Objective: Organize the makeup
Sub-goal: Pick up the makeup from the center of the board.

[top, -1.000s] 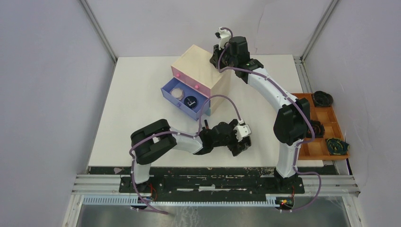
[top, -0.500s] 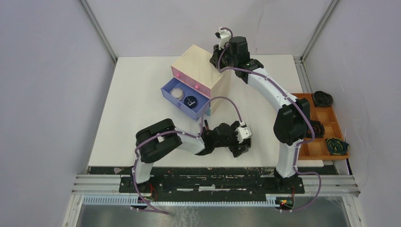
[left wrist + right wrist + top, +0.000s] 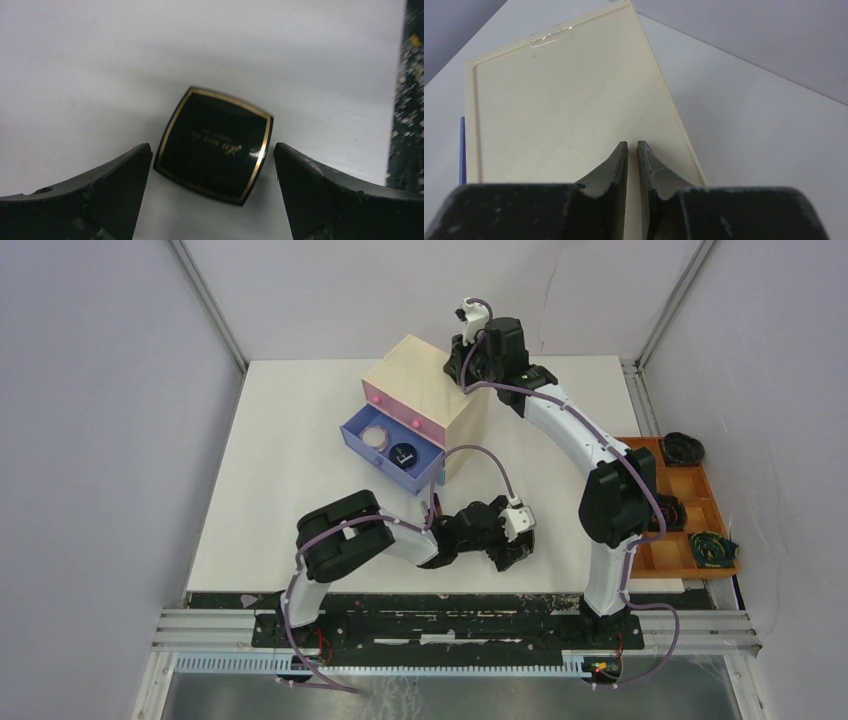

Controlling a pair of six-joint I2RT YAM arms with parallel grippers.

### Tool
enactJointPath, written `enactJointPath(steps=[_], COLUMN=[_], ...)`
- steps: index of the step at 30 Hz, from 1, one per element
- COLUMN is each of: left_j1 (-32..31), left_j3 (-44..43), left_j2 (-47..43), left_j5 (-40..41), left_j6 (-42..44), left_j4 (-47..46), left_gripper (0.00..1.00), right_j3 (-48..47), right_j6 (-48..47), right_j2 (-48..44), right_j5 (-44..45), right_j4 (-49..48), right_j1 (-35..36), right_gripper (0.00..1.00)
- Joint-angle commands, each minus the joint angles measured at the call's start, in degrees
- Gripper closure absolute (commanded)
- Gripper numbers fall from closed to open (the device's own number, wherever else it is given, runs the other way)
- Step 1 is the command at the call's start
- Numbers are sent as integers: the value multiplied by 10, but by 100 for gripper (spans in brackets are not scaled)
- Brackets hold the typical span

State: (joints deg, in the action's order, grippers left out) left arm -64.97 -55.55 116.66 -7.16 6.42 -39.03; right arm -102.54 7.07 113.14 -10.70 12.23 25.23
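Glossy black compact (image 3: 215,144) – gold-trimmed – on smooth matt table (image 3: 100,60).

**Quick rundown of my camera layout**

Top cam sits high up, looking down on the whole table (image 3: 290,490), with the beige drawer box (image 3: 425,400) toward the far side. Right wrist cam hangs very close over that box's lid, so those two views share the lid. Left wrist cam is on my side of the box, staring down at a black compact (image 3: 215,145) up close.
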Motion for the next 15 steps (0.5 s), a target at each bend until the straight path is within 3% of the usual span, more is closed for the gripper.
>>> enactJointPath(steps=[1,7,15], left_j1=[0,0,0], left_j3=[22,21,32], left_j2=[25,11,18], left_j5=[43,64,70], left_j6=[-14,-40,-45], left_j4=[63,85,49], left_gripper=[1,1,1], right_j3=[79,76,75], right_j6=[-22,-23,-22], right_j2=[89,90,93], right_j5=[52,52,45], right_j4=[284,284,284], right_j1=[-20,-20,-20], right_gripper=[80,80,80])
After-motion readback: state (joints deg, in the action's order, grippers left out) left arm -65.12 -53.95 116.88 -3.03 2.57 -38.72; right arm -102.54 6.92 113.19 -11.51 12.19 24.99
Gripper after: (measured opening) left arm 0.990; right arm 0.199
